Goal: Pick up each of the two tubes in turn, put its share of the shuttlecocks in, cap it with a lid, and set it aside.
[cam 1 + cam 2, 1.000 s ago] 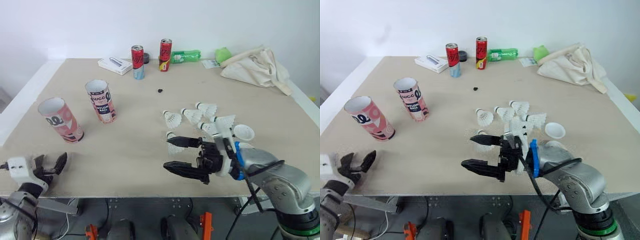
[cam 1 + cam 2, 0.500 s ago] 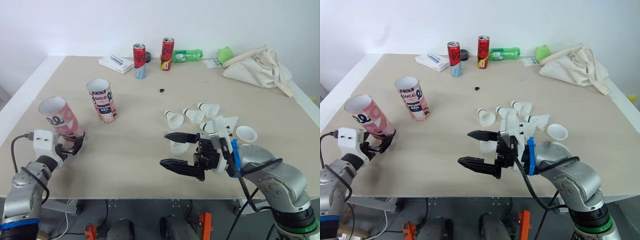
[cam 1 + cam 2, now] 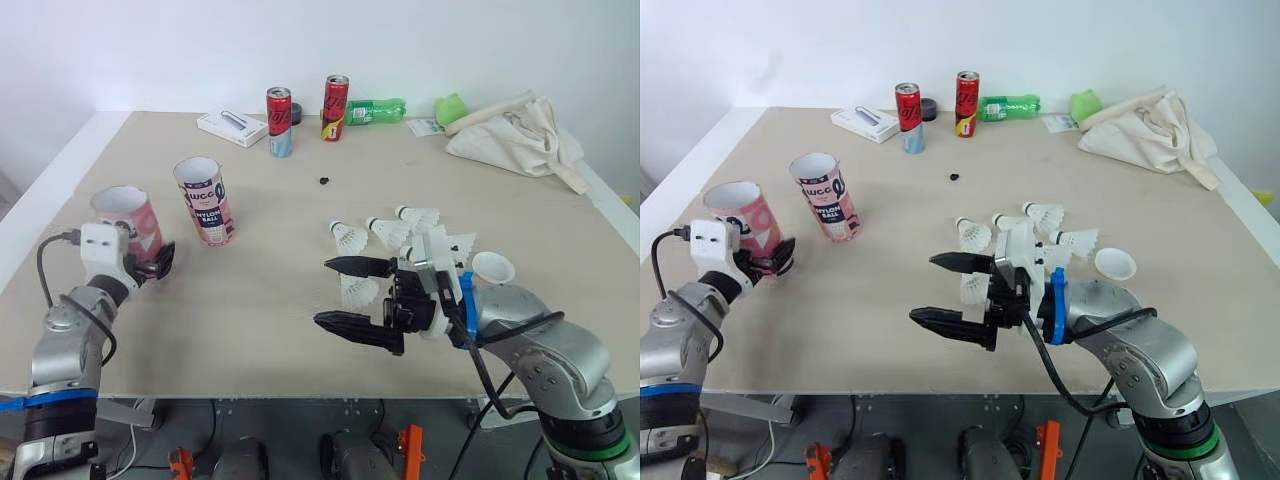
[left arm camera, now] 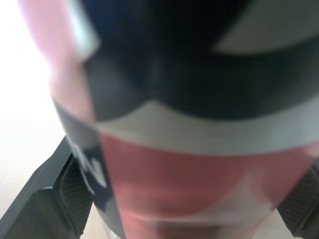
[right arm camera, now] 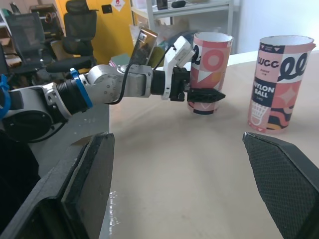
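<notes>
Head views: we look forward and down over one shared surface (image 3: 270,300). Left wrist: close against the pink tube (image 4: 189,174). Right wrist: low, facing it and the second tube (image 5: 280,84).

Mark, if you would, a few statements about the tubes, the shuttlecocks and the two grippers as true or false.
1. The two pink cardboard tubes are uncapped. True.
2. The right gripper holds a white shuttlecock. False: it hovers open and empty, and the white feathered shuttlecocks lie on the beige table just beyond it.
3. The left gripper is at the base of the outer pink tube, the one nearer the table's left edge. True.
4. The red drink cans lie on their sides. False: both stand upright at the far side of the table.
</notes>
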